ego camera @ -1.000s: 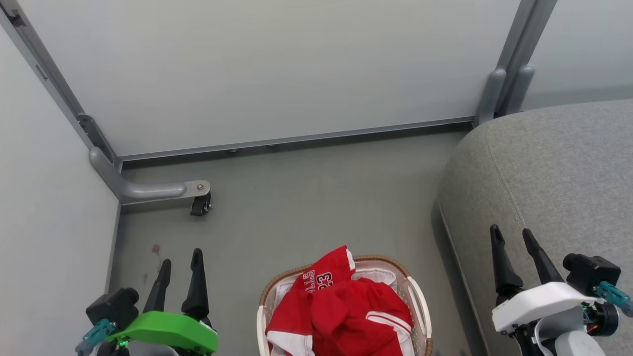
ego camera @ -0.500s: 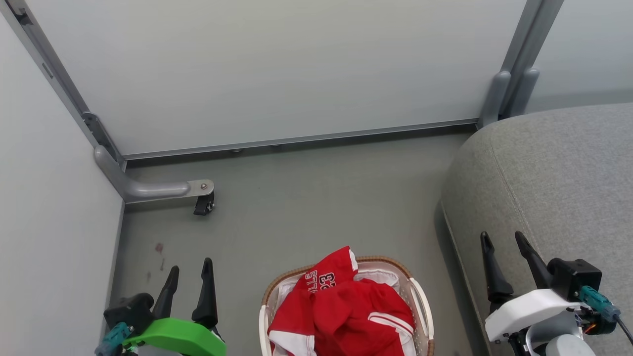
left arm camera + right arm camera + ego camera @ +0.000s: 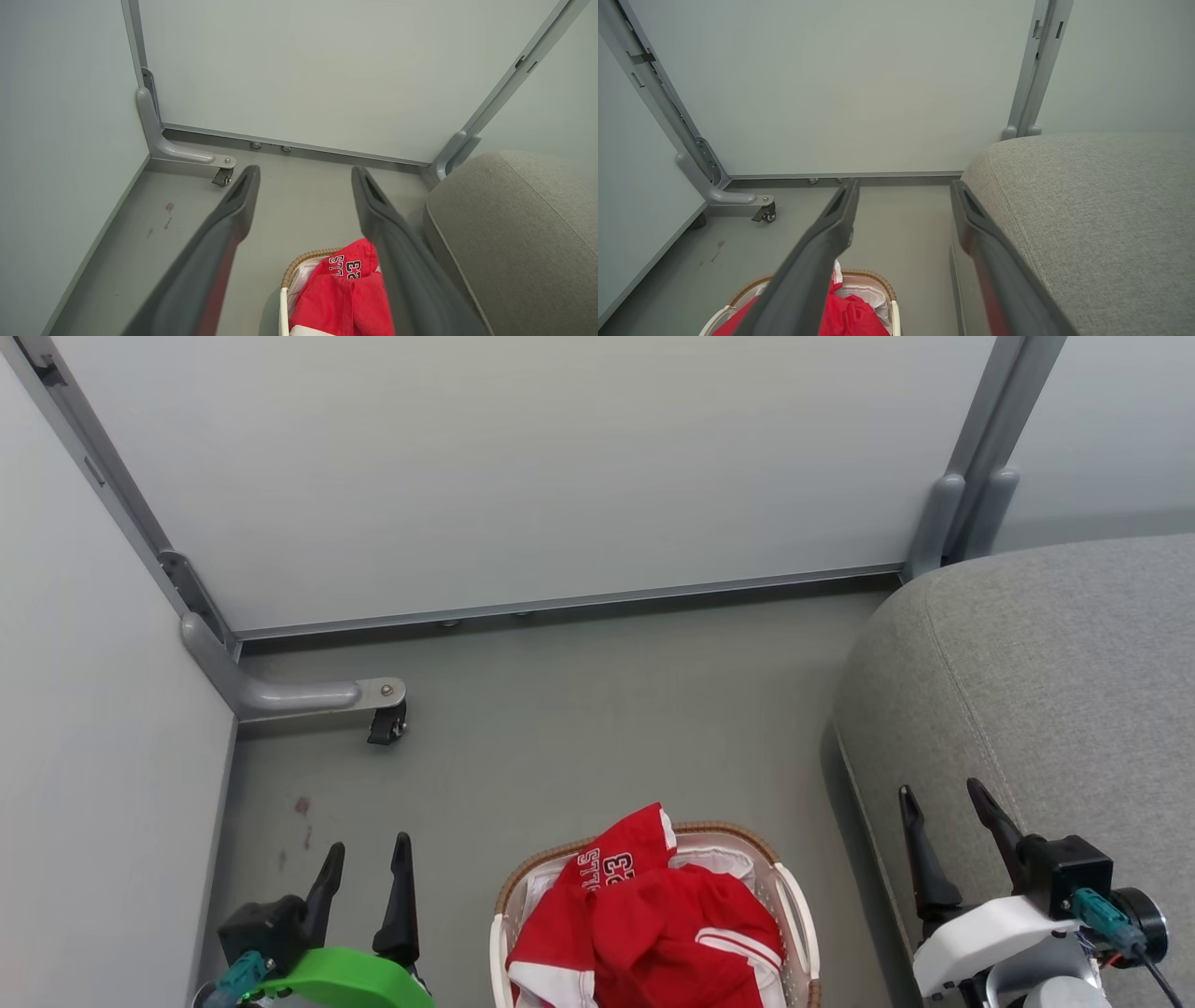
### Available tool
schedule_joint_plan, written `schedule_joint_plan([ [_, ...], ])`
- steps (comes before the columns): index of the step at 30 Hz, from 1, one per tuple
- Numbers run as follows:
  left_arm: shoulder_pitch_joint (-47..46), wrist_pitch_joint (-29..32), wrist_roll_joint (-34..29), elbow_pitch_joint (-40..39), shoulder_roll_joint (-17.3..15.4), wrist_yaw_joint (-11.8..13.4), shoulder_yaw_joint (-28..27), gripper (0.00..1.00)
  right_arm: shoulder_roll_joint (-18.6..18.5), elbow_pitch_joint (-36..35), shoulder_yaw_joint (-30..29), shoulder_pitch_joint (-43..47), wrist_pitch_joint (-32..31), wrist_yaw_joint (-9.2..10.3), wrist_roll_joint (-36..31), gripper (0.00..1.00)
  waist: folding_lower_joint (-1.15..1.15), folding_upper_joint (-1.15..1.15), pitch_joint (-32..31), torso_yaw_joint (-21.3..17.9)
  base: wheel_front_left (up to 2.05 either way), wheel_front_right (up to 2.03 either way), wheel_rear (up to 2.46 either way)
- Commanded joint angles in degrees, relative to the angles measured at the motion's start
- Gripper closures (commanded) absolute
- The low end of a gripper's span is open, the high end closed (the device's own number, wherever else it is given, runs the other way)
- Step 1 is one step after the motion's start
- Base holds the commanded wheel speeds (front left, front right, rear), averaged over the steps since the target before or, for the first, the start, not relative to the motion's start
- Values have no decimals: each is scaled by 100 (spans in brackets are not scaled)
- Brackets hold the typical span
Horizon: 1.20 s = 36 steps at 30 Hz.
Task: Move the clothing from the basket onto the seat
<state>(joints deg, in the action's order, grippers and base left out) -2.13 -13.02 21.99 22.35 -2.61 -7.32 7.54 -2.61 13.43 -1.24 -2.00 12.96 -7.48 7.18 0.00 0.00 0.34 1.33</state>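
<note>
Half the basket [image 3: 730,828] & clothing [image 3: 653,929] cut off, head view's btm.

Head looks down — wrists look forward, all sharing the basket [image 3: 728,829].

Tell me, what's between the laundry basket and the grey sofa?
Nothing but a narrow strip of bare grey floor; the head view shows the basket and the sofa apart.

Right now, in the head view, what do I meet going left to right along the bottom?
Along the bottom: left tool, open → basket → right tool, open.
</note>
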Motion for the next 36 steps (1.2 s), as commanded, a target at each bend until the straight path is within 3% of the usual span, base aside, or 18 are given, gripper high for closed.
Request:
schedule_joint_plan([
  [1,60,-47,-109,-1,-39,-26,19,0,-35,-15,-4,51,57,-2,-161,0,0,0,-1,1,0,0,0],
  [19,49,-234,-692,111,-44,-26,99,0,-44,-26,32,77,233,-2,-905,0,0,0,24,19,0,0,0],
  [36,62,-216,-674,91,-44,-25,99,0,-43,-57,57,91,232,-1,-854,0,0,0,78,-2,0,0,0],
])
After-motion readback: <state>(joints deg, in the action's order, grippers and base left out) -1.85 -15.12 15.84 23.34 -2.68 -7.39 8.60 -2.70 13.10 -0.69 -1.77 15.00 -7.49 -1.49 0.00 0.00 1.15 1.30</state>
